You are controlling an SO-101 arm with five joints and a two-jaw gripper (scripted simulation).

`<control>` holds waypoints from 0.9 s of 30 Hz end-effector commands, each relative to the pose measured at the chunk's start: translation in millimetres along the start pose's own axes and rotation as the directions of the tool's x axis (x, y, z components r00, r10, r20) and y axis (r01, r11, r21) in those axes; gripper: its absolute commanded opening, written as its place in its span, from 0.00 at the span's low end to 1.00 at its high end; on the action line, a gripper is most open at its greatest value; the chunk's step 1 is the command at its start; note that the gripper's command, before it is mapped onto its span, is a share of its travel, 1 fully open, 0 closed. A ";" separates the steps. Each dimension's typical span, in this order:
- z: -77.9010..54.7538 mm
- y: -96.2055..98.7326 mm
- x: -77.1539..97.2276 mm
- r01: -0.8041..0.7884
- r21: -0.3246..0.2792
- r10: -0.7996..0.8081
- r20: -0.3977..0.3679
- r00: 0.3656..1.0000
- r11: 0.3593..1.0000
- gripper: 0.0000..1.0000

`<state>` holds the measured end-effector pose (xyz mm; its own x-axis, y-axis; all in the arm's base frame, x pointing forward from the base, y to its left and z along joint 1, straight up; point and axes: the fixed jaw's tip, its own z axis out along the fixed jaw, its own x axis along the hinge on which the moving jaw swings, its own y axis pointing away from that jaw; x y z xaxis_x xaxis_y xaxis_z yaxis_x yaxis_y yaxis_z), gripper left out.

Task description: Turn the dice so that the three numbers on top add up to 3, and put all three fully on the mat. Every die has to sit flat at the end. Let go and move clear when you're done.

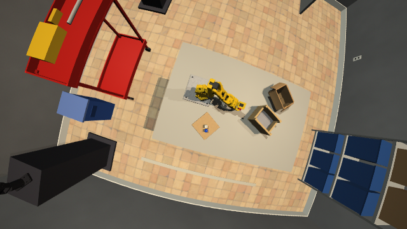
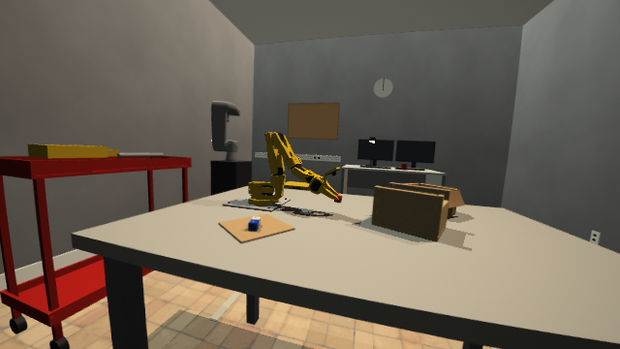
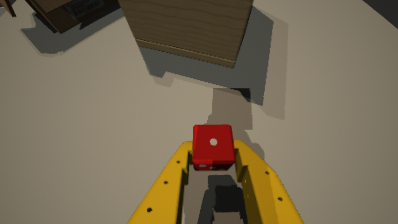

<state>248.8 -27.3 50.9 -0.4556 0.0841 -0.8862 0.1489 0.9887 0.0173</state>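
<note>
Gripper (image 1: 242, 108) (image 2: 339, 199) (image 3: 213, 145) pinches a red die (image 1: 240, 109) (image 2: 338, 199) (image 3: 213, 143) above the table (image 1: 178, 67) (image 2: 310, 257) (image 3: 75, 125), apparently well apart from the mat (image 1: 198, 125) (image 2: 242, 235).

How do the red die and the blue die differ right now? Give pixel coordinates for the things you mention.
The red die (image 1: 240, 109) (image 3: 213, 143) is held between the jaws, while the blue die (image 1: 206, 130) (image 2: 254, 224) rests on the mat (image 1: 198, 124) (image 2: 242, 234). The red die is up off the table; the blue die has the white die (image 1: 206, 126) (image 2: 256, 218) close by, the red die no other die near it. Both are small cubes.
</note>
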 end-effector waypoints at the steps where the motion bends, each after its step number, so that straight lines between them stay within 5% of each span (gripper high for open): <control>1: 0.7 -3.5 -1.0 -0.003 0.011 0.003 0.055 0.998 1.000 0.00; 27: 0.7 -4.4 -2.0 -0.005 0.014 0.004 0.085 0.996 1.000 0.00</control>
<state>253.0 -29.8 56.5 -0.3645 0.0741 -0.9283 0.1543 0.9879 0.0182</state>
